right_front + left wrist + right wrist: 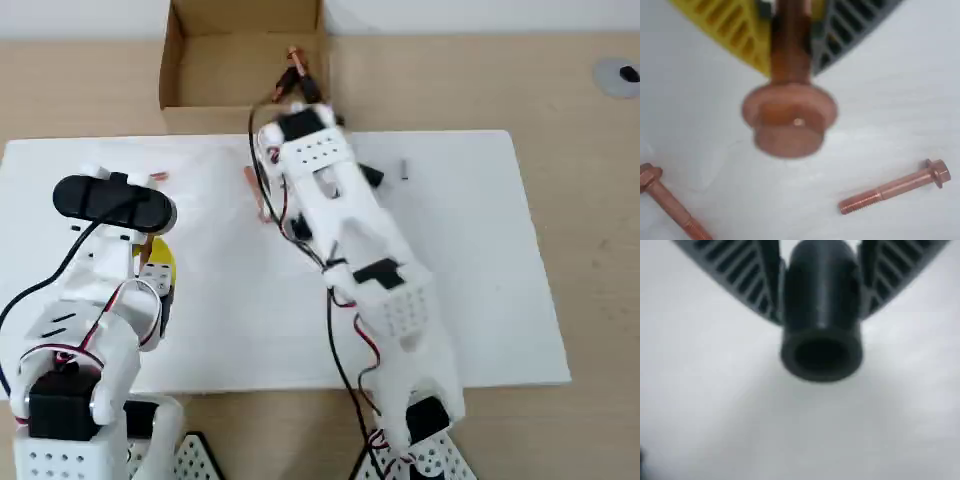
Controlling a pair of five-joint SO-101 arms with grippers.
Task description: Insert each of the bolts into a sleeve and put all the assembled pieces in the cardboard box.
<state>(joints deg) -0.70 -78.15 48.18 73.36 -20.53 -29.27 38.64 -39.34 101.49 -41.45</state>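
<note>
Gripping copper bolt, left fingers; right fingers clamp black sleeve; cardboard box holds assembled pieces.

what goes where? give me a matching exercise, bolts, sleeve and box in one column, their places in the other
Things: 1 gripped bolt; 2 black sleeve; 3 loose bolt; 4 cardboard box
Places: a on the wooden table beyond the white sheet; b in the right pincer; c lying on the white sheet; d in the left pincer
Pairs: 1-d; 2-b; 3-c; 4-a
</note>
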